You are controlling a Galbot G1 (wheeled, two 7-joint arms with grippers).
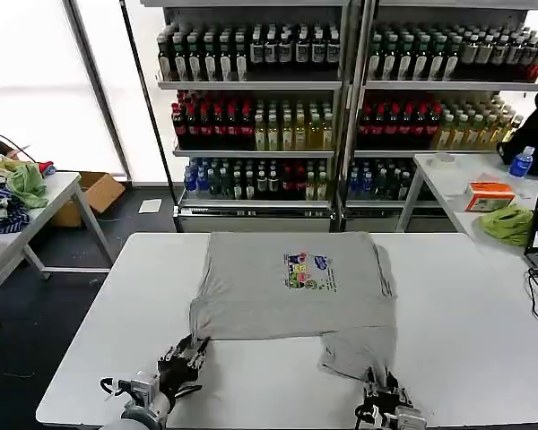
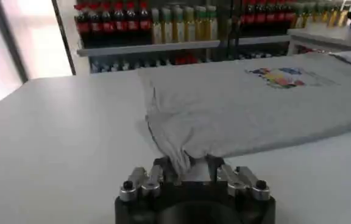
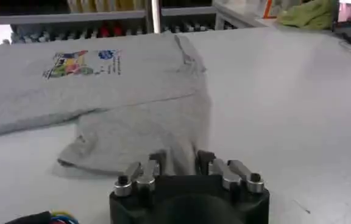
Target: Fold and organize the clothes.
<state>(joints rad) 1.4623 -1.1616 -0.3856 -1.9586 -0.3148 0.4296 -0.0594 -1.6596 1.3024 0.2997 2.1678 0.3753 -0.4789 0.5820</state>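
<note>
One light grey T-shirt [image 1: 287, 285] lies on the white counter [image 1: 466, 305], filling the middle of the head view, its chest print [image 1: 307, 270] facing up a little right of centre. Its upper part looks flat and squared off. The lower edge is not tidy: the left part ends in a fairly straight hem, while at the lower right a loose flap hangs further down towards the bottom of the frame, rumpled and uneven.

At the lower left of the frame the left gripper [image 1: 186, 351] sits at the shirt's bottom-left corner; the left wrist view shows its fingers [image 2: 157, 172] clenched on a pinched-up bunch of that corner. At the lower centre-right the right gripper [image 1: 383, 398] is at the tip of the hanging flap, and in the right wrist view its fingers [image 3: 156, 162] have cloth lying between them, apparently gripped.

By my reckoning the job is somewhere in the middle. The shirt is spread out and not yet folded across its length. With both lower corners in hand, the likely remaining work is to carry that edge up over the print, flatten the result and set the bundle neatly.
</note>
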